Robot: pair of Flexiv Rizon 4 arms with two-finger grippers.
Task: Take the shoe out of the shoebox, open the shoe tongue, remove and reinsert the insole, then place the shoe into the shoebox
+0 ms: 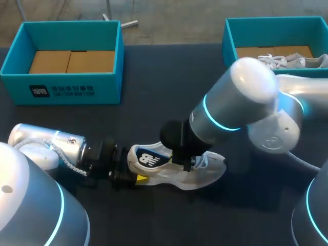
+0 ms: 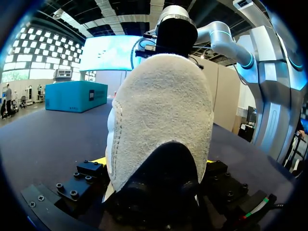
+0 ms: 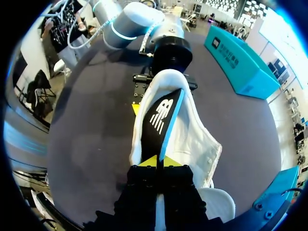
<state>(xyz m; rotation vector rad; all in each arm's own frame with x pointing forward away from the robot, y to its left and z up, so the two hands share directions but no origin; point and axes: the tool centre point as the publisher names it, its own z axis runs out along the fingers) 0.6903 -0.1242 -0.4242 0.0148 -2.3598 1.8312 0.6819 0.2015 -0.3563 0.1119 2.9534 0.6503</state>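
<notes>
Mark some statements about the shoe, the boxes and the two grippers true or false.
1. The shoe lies on the table, outside both boxes. True.
2. The left gripper holds the shoe by its toe. False: it grips the heel.
3. The right gripper is shut on the black insole. True.
4. The left shoebox holds a shoe. False: only its cardboard floor shows; the right shoebox holds a second shoe.

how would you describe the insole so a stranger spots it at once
On the dark table, in front of the two teal boxes, lies a white shoe. The insole is the black strip with a white logo standing out of its opening, pinched by the right gripper.
</notes>
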